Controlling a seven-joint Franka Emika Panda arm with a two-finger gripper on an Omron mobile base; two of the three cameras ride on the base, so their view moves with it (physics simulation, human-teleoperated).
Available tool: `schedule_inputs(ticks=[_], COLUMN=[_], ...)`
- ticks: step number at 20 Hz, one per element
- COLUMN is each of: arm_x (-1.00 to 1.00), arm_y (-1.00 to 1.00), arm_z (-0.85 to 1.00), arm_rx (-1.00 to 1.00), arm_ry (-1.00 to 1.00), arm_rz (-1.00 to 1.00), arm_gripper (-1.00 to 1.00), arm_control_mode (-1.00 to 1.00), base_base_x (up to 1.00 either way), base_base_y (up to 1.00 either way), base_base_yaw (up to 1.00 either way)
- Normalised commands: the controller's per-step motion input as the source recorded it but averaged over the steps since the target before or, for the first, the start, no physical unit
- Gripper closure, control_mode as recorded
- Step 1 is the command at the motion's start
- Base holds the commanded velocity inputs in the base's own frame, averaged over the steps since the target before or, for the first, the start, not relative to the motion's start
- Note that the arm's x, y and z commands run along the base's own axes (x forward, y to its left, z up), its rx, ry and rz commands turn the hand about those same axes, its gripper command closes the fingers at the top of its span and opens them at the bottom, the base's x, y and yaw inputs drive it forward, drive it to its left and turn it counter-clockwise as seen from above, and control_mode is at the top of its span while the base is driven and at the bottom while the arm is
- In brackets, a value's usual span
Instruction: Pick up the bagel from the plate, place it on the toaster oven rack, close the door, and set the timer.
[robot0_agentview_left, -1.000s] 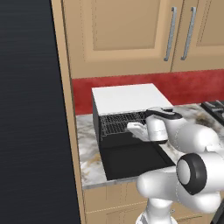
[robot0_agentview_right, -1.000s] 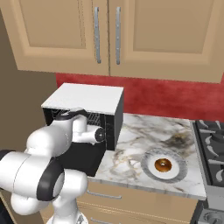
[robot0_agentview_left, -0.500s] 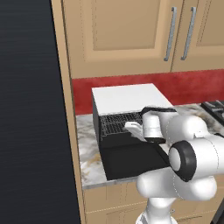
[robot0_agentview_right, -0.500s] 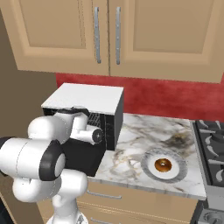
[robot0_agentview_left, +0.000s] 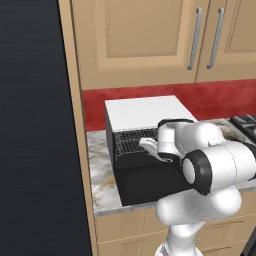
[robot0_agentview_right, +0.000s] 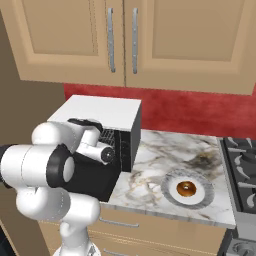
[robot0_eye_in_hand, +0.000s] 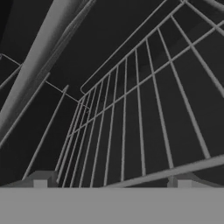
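Observation:
The bagel lies in the middle of the plate on the counter, well to the right of the toaster oven. The oven's door hangs open and folded down. My gripper reaches into the oven mouth at the front edge of the toaster oven rack. In the hand view the rack spreads out close ahead, its front bar crossing low between the two fingertips. The gripper is open and holds nothing.
The black oven with a white top stands on a marble counter below wooden wall cabinets. A stove borders the counter on the right. A dark tall wall stands left of the oven.
My hand stays at the oven mouth with the jaws open. The elbow has swung up toward the oven and covers more of the door.

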Motion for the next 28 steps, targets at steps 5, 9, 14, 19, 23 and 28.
schedule_inputs(ticks=[5,9,14,19,23,28], arm_x=[0.25,0.25,0.29,0.20,0.01,-0.01], arm_y=[0.00,0.00,0.01,0.00,0.00,0.00], arm_z=[-0.14,-0.21,-0.20,-0.11,-0.03,-0.05], arm_rx=[0.00,0.00,0.00,0.00,0.00,0.00], arm_ry=[0.00,0.00,0.00,0.01,0.06,0.14], arm_rz=[-0.07,-0.06,-0.06,-0.04,-0.01,0.00], arm_gripper=[-1.00,-1.00,1.00,1.00,1.00,1.00], arm_control_mode=[-1.00,-1.00,-1.00,-1.00,-1.00,-1.00], base_base_x=[0.00,0.00,0.00,0.00,0.00,0.00], base_base_y=[0.00,0.00,0.00,0.00,0.00,0.00], base_base_yaw=[0.00,0.00,0.00,0.00,0.00,0.00])
